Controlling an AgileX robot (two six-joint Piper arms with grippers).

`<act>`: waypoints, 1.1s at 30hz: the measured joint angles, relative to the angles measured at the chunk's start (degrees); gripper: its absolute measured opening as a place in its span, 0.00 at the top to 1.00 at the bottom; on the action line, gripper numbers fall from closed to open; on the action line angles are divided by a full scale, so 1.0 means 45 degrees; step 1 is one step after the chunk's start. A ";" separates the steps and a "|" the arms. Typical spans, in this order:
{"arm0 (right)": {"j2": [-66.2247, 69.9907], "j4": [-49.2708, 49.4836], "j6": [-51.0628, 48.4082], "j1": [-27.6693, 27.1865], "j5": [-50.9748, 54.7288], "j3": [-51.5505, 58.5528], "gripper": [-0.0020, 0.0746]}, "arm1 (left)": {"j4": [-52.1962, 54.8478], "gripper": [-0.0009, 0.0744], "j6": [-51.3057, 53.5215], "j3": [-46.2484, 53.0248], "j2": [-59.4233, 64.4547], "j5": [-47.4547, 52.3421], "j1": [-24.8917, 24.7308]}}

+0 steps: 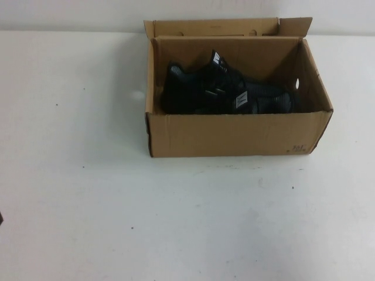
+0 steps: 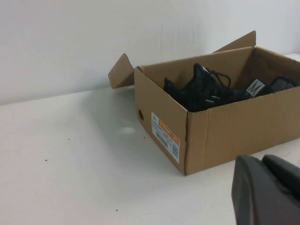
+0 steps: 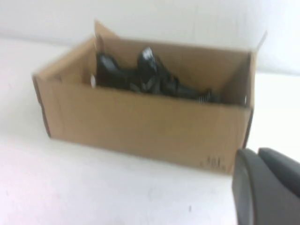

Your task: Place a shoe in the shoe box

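The brown cardboard shoe box (image 1: 234, 136) stands open at the back middle of the table, its lid flap (image 1: 222, 27) folded up behind. Two black sneakers lie inside, one (image 1: 193, 88) to the left and one (image 1: 266, 99) to the right, each with a pale tongue label. I cannot tell which is the shoe of the task. The box (image 2: 234, 126) and sneakers (image 2: 204, 89) show in the left wrist view, and the box (image 3: 140, 126) and sneakers (image 3: 140, 77) in the right wrist view. My left gripper (image 2: 269, 187) and right gripper (image 3: 267, 187) are shut, empty, and well back from the box; neither shows in the high view.
The white table (image 1: 176, 222) stretches in front of and beside the box. A pale wall (image 2: 93, 37) stands behind it. The box has a round side hole (image 2: 140, 114) and a printed label (image 2: 165, 137) on its left end.
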 joint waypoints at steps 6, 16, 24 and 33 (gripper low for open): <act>0.0000 0.0039 0.0000 0.0000 -0.0138 0.0907 0.99 | -0.0061 0.99 -0.0006 0.0000 0.0000 -0.0148 0.0000; 0.0000 0.1147 0.0000 0.0000 -0.0090 0.1123 0.99 | -0.0061 0.99 -0.0006 0.0009 0.0000 -0.0148 -0.0008; 0.0000 0.1280 0.0000 0.0000 0.1154 0.1132 0.99 | -0.0061 0.99 -0.0006 0.0029 -0.0503 -0.0148 -0.0008; 0.0000 0.1280 0.0000 0.0000 0.2481 0.1132 0.99 | 0.1561 0.99 -0.0100 0.0122 -0.1850 -0.0742 -0.0008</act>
